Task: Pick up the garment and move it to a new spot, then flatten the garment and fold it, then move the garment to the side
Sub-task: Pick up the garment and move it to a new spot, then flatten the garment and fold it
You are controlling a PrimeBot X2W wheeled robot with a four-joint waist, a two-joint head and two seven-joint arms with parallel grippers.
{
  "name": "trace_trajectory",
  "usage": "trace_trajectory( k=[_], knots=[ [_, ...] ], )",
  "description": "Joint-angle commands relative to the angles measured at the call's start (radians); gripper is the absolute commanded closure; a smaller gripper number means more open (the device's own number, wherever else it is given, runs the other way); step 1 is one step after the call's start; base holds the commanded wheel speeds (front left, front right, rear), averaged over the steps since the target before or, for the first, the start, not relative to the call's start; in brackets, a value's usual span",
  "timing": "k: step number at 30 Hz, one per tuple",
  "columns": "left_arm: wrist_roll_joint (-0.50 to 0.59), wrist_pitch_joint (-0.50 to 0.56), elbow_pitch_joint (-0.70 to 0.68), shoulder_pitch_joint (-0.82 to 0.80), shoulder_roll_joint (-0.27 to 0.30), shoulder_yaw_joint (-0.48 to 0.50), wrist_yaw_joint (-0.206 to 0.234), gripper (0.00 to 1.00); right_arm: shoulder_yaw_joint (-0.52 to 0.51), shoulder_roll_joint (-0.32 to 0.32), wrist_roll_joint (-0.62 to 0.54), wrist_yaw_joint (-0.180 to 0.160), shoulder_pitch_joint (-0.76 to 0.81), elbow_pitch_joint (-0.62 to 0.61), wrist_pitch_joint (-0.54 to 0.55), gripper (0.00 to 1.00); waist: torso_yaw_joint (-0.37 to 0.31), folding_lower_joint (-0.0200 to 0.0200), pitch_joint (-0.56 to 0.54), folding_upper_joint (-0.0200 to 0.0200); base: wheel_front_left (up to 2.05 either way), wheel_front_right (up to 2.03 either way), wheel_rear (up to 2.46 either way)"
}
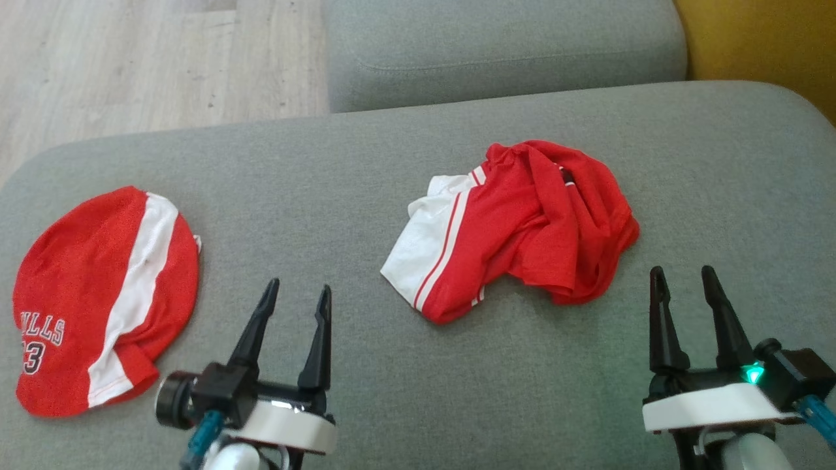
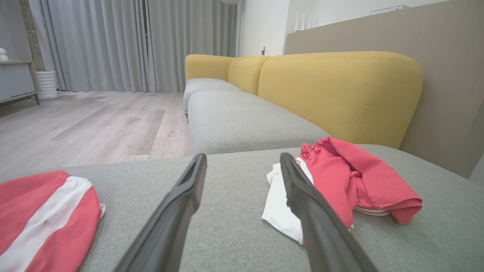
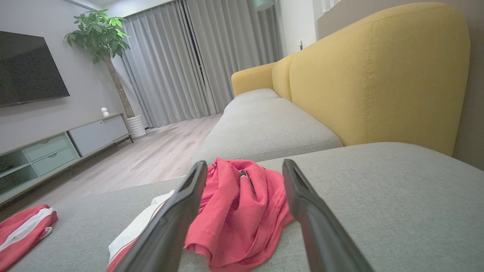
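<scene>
Well to the left of the crumpled garment (image 1: 516,228) lies a second red garment (image 1: 104,300) with a white stripe and lettering. It looks neatly laid already, so leave it alone. Your left fingers (image 1: 256,326) hover spread and empty, below and to the left of the crumpled garment and well apart from it, tips pointing at bare grey cushion (image 1: 366,163). The crumpled garment itself sits bunched on that cushion, with a white panel with red stripes at its left end and a heaped red mass at its right. Your right fingers (image 1: 661,320) are likewise released and empty, just below its right end, near but not touching.

The step in hand looks to be the first pick-up. Bring the left fingers in on the white striped corner, where the cloth lies thin and the edge shows plainly. Send the right fingers to the red hem nearest them. Come down low enough to pinch cloth rather than cushion fabric, and take an edge rather than the heap, or it may lift as a knot. Raise both sides together and set it down clear of the second garment, with room to spread.
</scene>
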Motion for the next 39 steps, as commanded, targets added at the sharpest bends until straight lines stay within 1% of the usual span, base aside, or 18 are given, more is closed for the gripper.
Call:
trace_trajectory(
  k=[1,6,7,11,15,18,19,20,23,24,25,26,29,32,35,39],
  knots=[
    [0.02,-0.008,-0.046,-0.033,-0.006,0.056,-0.002,0.0,0.03,-0.006,-0.003,0.008,-0.024,-0.026,-0.009,0.0,0.007,0.0003,-0.006,0.0,0.0,0.0,0.0],
    [0.057,-0.008,-0.045,-0.026,-0.036,0.084,-0.038,0.0,0.036,-0.006,-0.004,0.008,-0.03,-0.01,-0.009,0.0,0.028,0.0003,0.008,0.0,0.0,0.0,0.0],
    [0.057,-0.008,-0.045,-0.026,-0.036,0.084,-0.038,0.0,0.036,-0.006,-0.004,0.008,-0.03,-0.01,-0.009,0.0,0.028,0.0003,0.008,0.0,0.0,0.0,0.0],
    [0.083,-0.008,-0.037,-0.049,-0.053,0.107,-0.062,0.0,0.068,-0.006,-0.056,0.008,-0.068,0.045,-0.009,0.0,0.046,0.0003,0.042,0.0,0.0,0.0,0.0],
    [0.105,-0.008,-0.017,-0.057,-0.072,0.117,-0.085,0.0,0.101,-0.006,-0.082,0.008,-0.137,0.167,-0.006,0.0,0.07,0.0003,0.077,0.0,0.0,0.0,0.0],
    [0.12,-0.008,-0.002,-0.061,-0.089,0.12,-0.103,0.0,0.104,-0.006,-0.105,0.008,-0.199,0.267,0.003,0.0,0.093,0.0003,0.099,0.0,0.0,0.0,0.0],
    [0.125,-0.008,0.003,-0.063,-0.094,0.122,-0.109,0.0,0.105,-0.006,-0.107,0.008,-0.218,0.3,0.007,0.0,0.1,0.0003,0.105,0.0,0.0,0.0,0.0],
    [0.134,-0.008,0.01,-0.068,-0.103,0.127,-0.119,0.0,0.105,-0.006,-0.099,0.008,-0.254,0.364,0.012,0.0,0.113,0.0003,0.118,0.0,0.0,0.0,0.0],
    [0.145,-0.008,0.019,-0.077,-0.113,0.14,-0.131,0.0,0.117,-0.006,-0.089,0.008,-0.304,0.449,0.011,0.0,0.127,0.0003,0.129,0.0,0.0,0.0,0.0],
    [0.149,-0.008,0.021,-0.079,-0.116,0.145,-0.134,0.0,0.122,-0.006,-0.081,0.008,-0.318,0.472,0.01,0.22,0.129,0.0003,0.131,0.0,0.0,0.0,0.0],
    [0.152,-0.008,0.023,-0.08,-0.119,0.15,-0.137,0.0,0.125,-0.006,-0.078,0.008,-0.331,0.494,0.009,0.91,0.131,0.0003,0.133,0.0,0.0,0.0,0.0],
    [0.155,-0.008,0.024,-0.08,-0.122,0.155,-0.14,0.0,0.125,-0.006,-0.081,0.008,-0.342,0.517,0.008,1.0,0.131,0.0003,0.134,0.0,0.0,0.0,0.0],
    [0.164,-0.008,0.028,-0.08,-0.129,0.171,-0.146,0.0,0.107,-0.006,-0.091,0.008,-0.37,0.562,0.003,1.0,0.124,0.0003,0.131,0.0,0.0,0.0,0.0],
    [0.172,-0.008,0.031,-0.074,-0.136,0.188,-0.15,0.0,0.063,-0.006,-0.11,0.008,-0.382,0.57,-0.005,1.0,0.108,0.0003,0.12,0.0,0.0,0.0,0.0],
    [0.179,-0.008,0.031,-0.068,-0.143,0.201,-0.156,0.0,-0.016,-0.006,-0.168,0.008,-0.38,0.542,-0.008,1.0,0.09,0.0003,0.107,0.0,0.0,0.0,0.0],
    [0.186,-0.008,0.028,-0.058,-0.153,0.217,-0.162,0.0,-0.158,-0.009,-0.291,0.008,-0.365,0.454,-0.009,1.0,0.066,0.0003,0.087,0.0,0.0,0.0,0.0]
  ],
)
